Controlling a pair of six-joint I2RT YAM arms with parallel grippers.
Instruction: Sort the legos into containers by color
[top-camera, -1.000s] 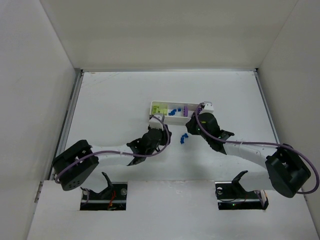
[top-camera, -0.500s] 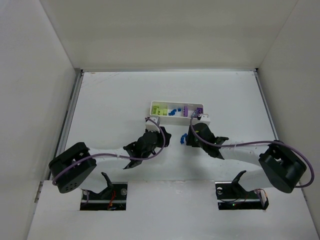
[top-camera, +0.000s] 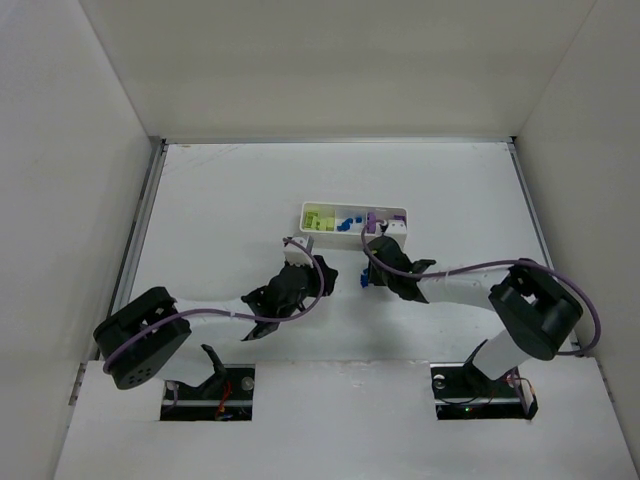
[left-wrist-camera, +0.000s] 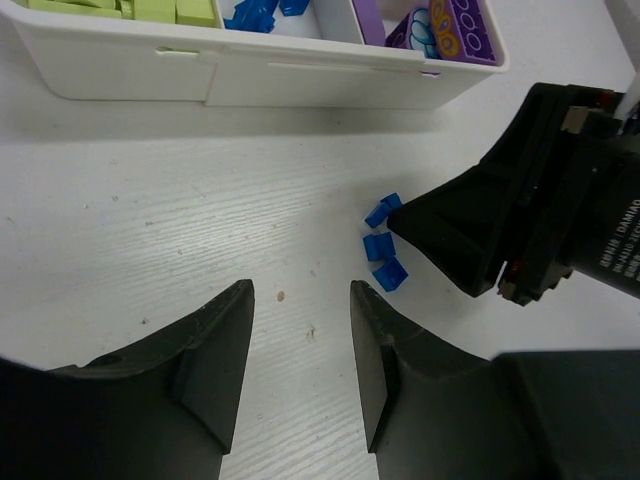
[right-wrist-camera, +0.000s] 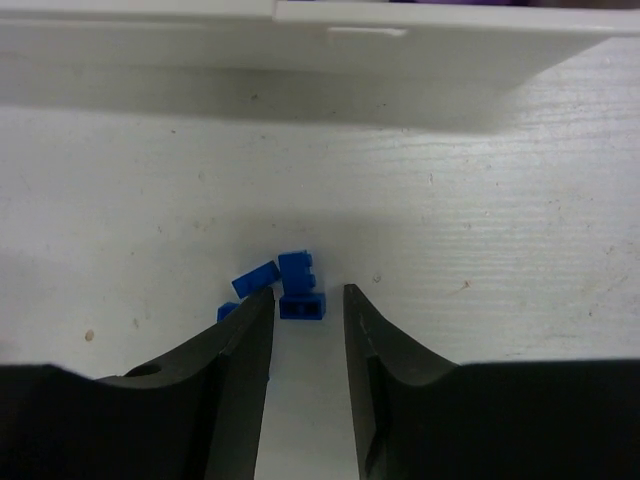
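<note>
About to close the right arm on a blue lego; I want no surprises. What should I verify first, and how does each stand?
1. Right gripper jaws open: ok.
2. One blue lego between the jaws: ok.
3. Neighbouring blue legos clear of the jaws: not ok, two crowd it.
4. Left gripper out of the way: ok, open, apart from legos.
5. Room in the blue compartment of the tray: ok, bare floor shows.
6. Jaws low enough to the table: cannot tell.

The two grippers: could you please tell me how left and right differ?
The left gripper has only table between its jaws; the right gripper has a blue lego between its jaw tips. The left gripper sits back from the loose blue legos; the right gripper is at them. Both are open, facing the tray.
</note>
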